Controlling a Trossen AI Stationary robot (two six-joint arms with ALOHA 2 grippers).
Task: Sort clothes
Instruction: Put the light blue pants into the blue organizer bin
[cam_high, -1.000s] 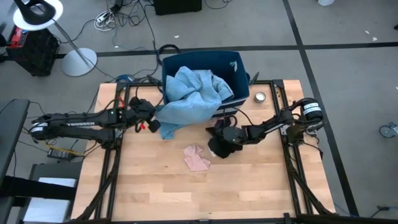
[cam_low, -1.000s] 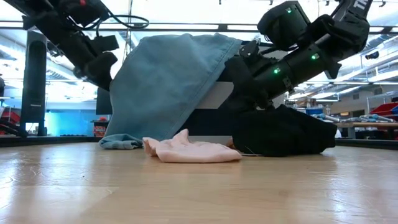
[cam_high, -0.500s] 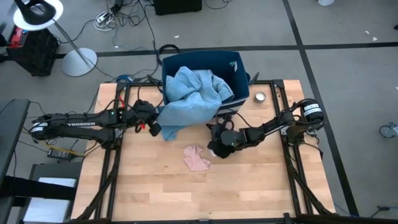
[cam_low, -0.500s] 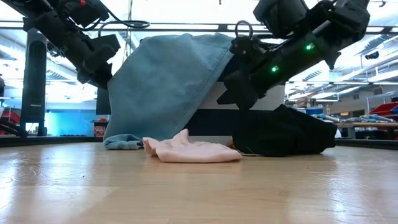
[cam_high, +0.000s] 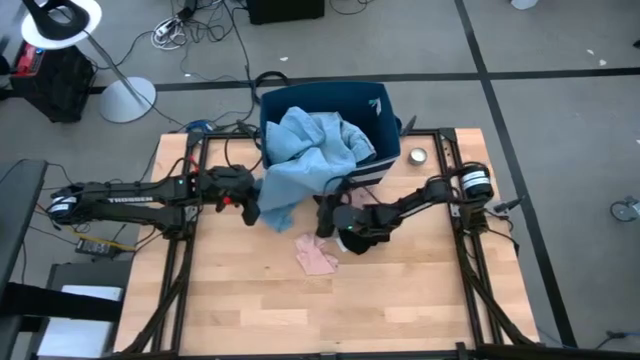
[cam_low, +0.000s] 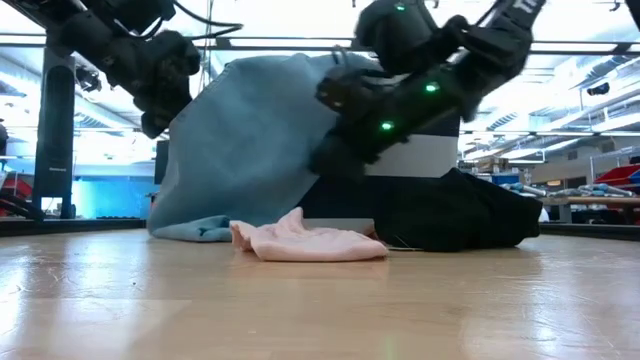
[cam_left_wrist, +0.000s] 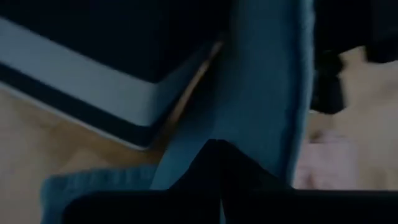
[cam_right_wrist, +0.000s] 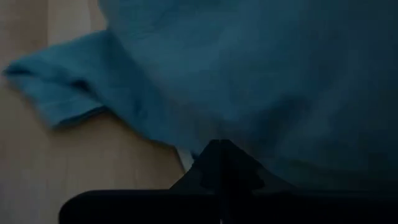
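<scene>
From above, the navy bin (cam_high: 385, 110) stands at the table's (cam_high: 420, 290) far edge, with the light blue denim (cam_high: 300, 165) piled in it and spilling over its near-left corner down onto the wood. The left gripper (cam_high: 250, 210) sits at the denim's left hem with its fingers pressed together; whether cloth is caught between them cannot be told. The right gripper (cam_high: 322, 222) reaches leftward, fingers pressed together, just beside the denim's near edge and over the black garment (cam_high: 355, 238). The pink garment (cam_high: 316, 255) lies crumpled on the table, just near of both. A small round tin (cam_high: 418, 156) rests to the right of the bin.

At table height, the denim (cam_low: 250, 150) drapes down the bin's front to the wood, the pink garment (cam_low: 305, 240) lies in front of it, and the black garment (cam_low: 450, 215) is heaped to the right.

The left wrist view shows its closed fingertips (cam_left_wrist: 214, 163) against a hanging band of denim (cam_left_wrist: 261, 87), with the bin's white stripe (cam_left_wrist: 93, 81) beside it.

The right wrist view shows its closed fingertips (cam_right_wrist: 219, 162) close under a broad fold of denim (cam_right_wrist: 249, 74).
</scene>
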